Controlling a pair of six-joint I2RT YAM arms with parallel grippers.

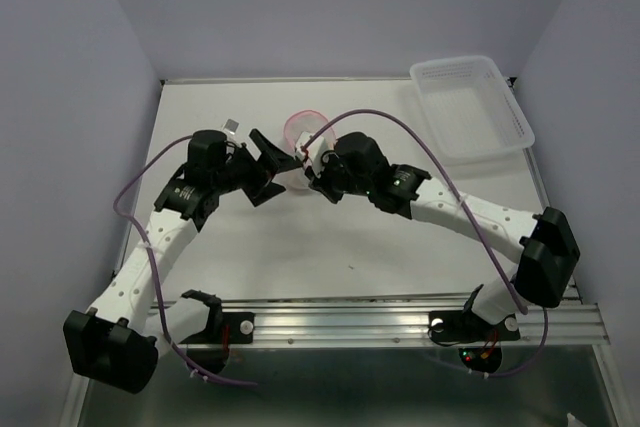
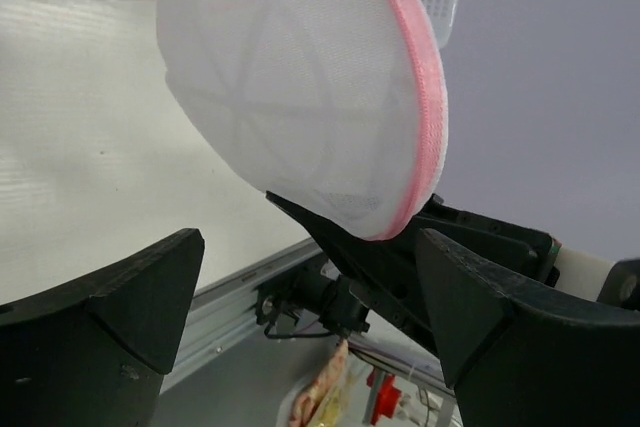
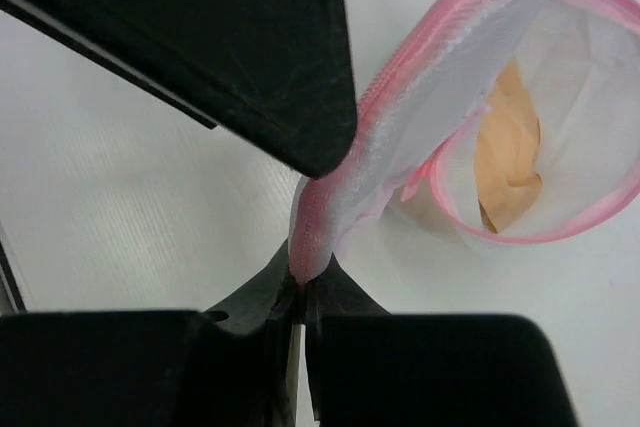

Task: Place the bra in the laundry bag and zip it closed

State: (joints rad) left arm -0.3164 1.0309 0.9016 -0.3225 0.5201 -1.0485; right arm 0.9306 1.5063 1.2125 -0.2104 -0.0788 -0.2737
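The bra (image 3: 510,137) is inside the laundry bag (image 2: 290,87). The right claw (image 3: 300,292) pinches its pink rim (image 3: 330,197). The left claw (image 2: 310,287) is wide open. Next, hold the bag and zip.

Tan bra (image 3: 508,142) inside open laundry bag (image 3: 590,77)

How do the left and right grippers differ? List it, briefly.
The left gripper is open; the right gripper is shut. The left gripper's fingers point towards the bag without gripping it; the right gripper pinches the bag's pink rim. Both are at the bag, which is unzipped with the bra inside.
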